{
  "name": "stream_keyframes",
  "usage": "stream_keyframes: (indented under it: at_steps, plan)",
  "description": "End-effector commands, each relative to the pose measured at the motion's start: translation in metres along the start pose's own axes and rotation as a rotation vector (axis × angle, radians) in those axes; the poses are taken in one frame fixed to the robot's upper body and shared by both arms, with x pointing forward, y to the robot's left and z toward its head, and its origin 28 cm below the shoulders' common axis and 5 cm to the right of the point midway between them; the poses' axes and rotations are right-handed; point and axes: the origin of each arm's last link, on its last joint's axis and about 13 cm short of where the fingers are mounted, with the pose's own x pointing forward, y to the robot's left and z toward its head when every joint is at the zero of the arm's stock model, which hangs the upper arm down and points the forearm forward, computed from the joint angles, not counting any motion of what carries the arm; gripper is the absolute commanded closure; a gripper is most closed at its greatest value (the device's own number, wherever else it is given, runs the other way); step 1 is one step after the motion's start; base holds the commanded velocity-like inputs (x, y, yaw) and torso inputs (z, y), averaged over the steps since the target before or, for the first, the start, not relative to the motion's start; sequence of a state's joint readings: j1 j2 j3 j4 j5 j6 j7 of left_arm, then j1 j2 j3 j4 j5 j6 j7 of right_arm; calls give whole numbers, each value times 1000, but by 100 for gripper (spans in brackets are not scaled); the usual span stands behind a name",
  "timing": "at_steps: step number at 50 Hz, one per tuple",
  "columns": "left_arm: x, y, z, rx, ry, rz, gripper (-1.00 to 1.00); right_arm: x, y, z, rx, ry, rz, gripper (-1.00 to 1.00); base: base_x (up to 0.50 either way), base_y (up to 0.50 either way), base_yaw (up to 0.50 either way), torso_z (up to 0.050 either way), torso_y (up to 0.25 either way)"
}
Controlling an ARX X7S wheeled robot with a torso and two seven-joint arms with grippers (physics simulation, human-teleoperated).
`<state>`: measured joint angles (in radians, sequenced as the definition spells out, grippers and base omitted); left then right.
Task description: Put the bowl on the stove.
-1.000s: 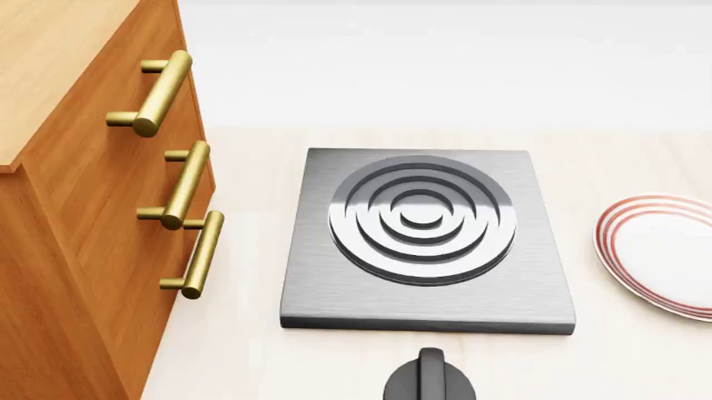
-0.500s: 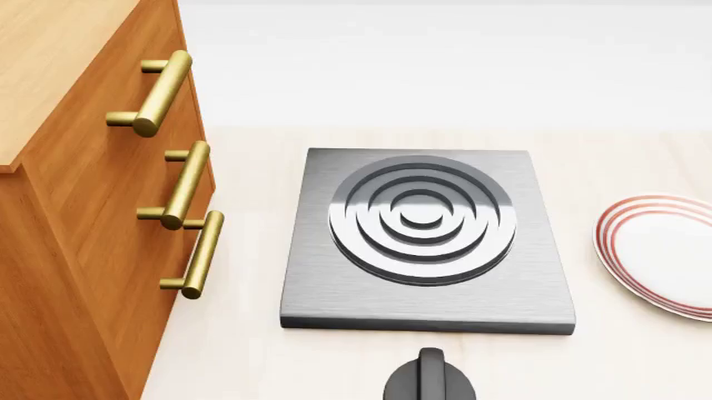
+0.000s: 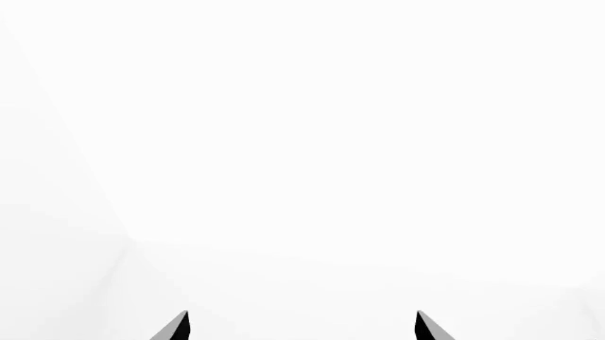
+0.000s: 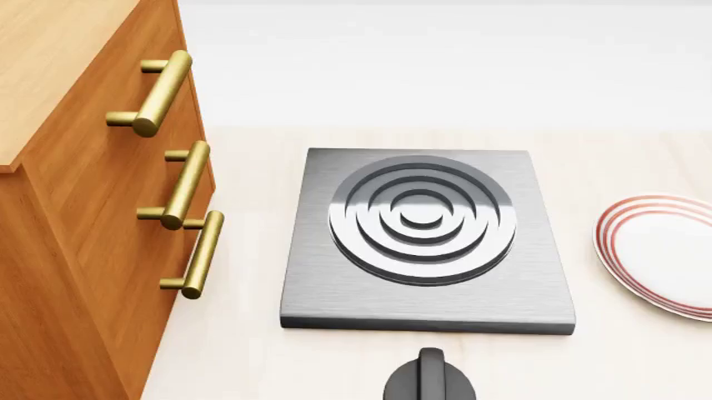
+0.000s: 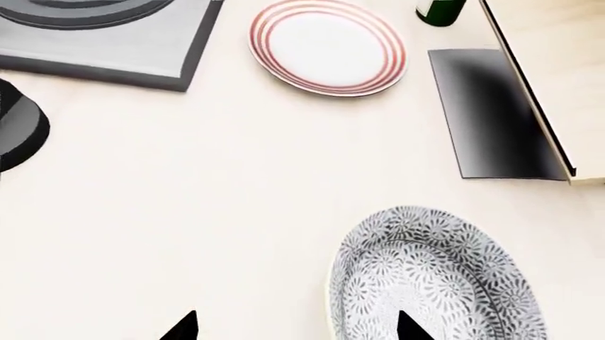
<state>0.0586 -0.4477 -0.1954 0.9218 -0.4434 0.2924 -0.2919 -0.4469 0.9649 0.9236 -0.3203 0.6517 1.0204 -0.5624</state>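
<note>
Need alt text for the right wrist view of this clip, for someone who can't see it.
The speckled bowl sits on the pale counter just ahead of the open right gripper, nothing held. Farther off are a red-ringed plate, a corner of the stove, a black knob and a green bottle's base.

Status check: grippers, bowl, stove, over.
Left gripper and right gripper open, empty. Bowl on counter, ungrasped. Stove burner bare, nothing blocking.

Bright even light, sharp renders, soft shadows, sheen on stove (image 4: 423,242) rings, left wrist view washed white
</note>
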Motion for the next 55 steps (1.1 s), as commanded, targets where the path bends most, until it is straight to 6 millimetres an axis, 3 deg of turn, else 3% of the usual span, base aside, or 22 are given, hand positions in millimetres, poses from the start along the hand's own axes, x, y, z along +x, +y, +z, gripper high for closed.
stream_keyframes:
  at_steps: [1, 26, 55]
  plan:
    - [0, 0, -1, 2, 3, -2, -100, 9, -2, -3, -5, 37, -43, -100, 0, 0, 0, 0, 0]
    - [-2, 0, -3, 6, 10, -4, -100, 66, 9, -4, -13, 80, -87, -100, 0, 0, 0, 0, 0]
    - [-2, -1, -4, 7, 15, -11, -100, 76, 6, -38, 49, 166, -138, -100, 0, 0, 0, 0, 0]
